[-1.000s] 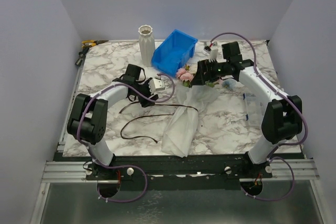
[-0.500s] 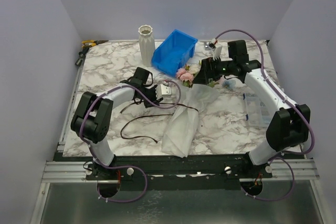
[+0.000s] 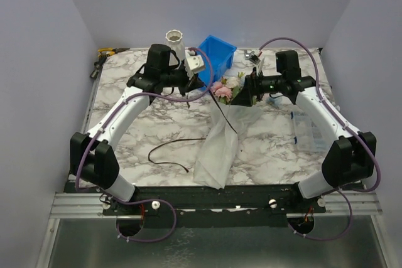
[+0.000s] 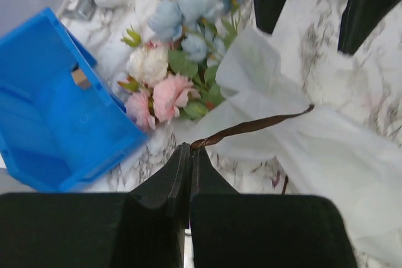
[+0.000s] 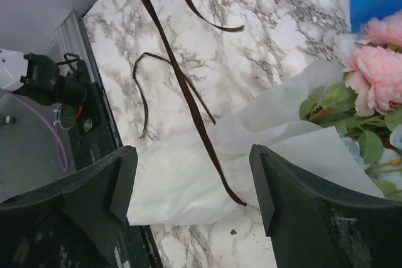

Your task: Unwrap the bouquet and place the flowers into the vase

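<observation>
Blue latches on the clear plastic box (image 3: 303,131) at the right of the table. Since a second ago: left end effector (image 4: 190,154) gone from spread to pressed flat on the end of a thin dark brown ribbon (image 4: 251,127), and swung up from mid-table to hang in front of the tall ribbed off-white ceramic vase (image 3: 174,41) and the blue plastic bin (image 3: 217,51), with that ribbon drawn into a straight slant down to the paper and its loose tail trailing on the surface nearer the front. Right end effector (image 5: 195,180) barely shifted, fingers wide apart over the upper edge of the thin translucent white wrapping paper (image 5: 295,117), gripping nothing. Bouquet (image 3: 221,131), a paper cone of artificial blooms, lying on its side mid-table in the same spot as before, narrow end toward the near edge, pink, cream and pale blue flowers (image 4: 164,86) just beside the bin's near corner. Vase upright at the far side, just left of the bin. White marble-patterned table (image 3: 119,73) with grey veins; plain pale lilac walls (image 3: 38,42) on three sides; aluminium rail (image 3: 81,204) along the near edge; yellow-handled pliers (image 3: 108,51) at the far left corner
</observation>
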You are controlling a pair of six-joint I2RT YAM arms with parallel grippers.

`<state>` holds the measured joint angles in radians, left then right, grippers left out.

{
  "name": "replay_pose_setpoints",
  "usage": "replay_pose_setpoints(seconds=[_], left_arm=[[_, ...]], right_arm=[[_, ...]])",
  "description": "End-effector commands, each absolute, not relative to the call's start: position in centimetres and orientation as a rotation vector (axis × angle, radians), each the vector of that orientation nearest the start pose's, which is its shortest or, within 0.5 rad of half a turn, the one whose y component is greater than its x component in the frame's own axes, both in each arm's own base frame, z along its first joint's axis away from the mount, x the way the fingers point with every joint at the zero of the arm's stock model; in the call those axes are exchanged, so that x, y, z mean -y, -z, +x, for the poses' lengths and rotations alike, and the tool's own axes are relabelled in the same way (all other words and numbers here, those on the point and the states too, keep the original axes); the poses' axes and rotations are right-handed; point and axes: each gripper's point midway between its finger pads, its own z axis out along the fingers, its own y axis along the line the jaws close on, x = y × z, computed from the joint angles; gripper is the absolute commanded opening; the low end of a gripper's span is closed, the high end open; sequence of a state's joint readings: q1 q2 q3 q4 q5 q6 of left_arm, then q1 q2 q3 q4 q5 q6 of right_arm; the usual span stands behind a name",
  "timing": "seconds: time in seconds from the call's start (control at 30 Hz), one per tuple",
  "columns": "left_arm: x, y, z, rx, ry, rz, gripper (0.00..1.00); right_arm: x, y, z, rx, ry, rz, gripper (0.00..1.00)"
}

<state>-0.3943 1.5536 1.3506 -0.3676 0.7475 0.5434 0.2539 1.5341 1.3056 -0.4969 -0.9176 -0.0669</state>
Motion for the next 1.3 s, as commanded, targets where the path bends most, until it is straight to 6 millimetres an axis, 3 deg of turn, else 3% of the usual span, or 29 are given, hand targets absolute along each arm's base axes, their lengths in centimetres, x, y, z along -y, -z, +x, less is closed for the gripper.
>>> replay_pose_setpoints(seconds=[0.0,0.23,0.5,0.6,0.87,0.97,1.07,1.1,1.17,1.27], left_arm=[[28.0,-31.2,35.1,-1.543,0.875,1.104,0.0],[29.3,-37.4,35.6,-1.452,0.953,0.983,0.0],[29.6,-42.7,35.2,-1.355,1.013,0.894,0.0],[29.7,-43.9,34.9,-1.331,1.031,0.882,0.0],[29.8,-44.9,34.9,-1.324,1.069,0.844,0.0],[29.7,-45.4,35.2,-1.317,1.059,0.818,0.0],[28.8,-45.7,36.1,-1.339,1.035,0.745,0.0],[28.2,-45.5,36.6,-1.353,1.034,0.717,0.0],[27.3,-44.5,37.2,-1.39,1.04,0.693,0.0],[26.4,-41.4,37.4,-1.452,1.014,0.705,0.0]], right_arm=[[-23.8,-25.5,30.4,-1.852,-1.241,-0.93,0.8],[-24.7,-23.9,29.5,-1.843,-1.218,-0.996,0.74],[-25.7,-21.4,30.4,-1.88,-1.168,-1.007,0.7],[-26.6,-20.4,30.6,-1.888,-1.148,-1.025,0.7],[-29.7,-18.4,30.1,-1.867,-1.16,-1.073,0.69],[-29.7,-16.8,30.8,-1.916,-1.128,-1.027,0.53],[-29.6,-17.1,31.4,-1.947,-1.109,-0.987,0.06],[-29.6,-17.6,31.5,-1.953,-1.101,-0.973,0.01],[-29.4,-19.0,31.7,-1.946,-1.095,-0.943,0.0],[-29.0,-22.3,31.8,-1.889,-1.116,-0.907,0.01]])
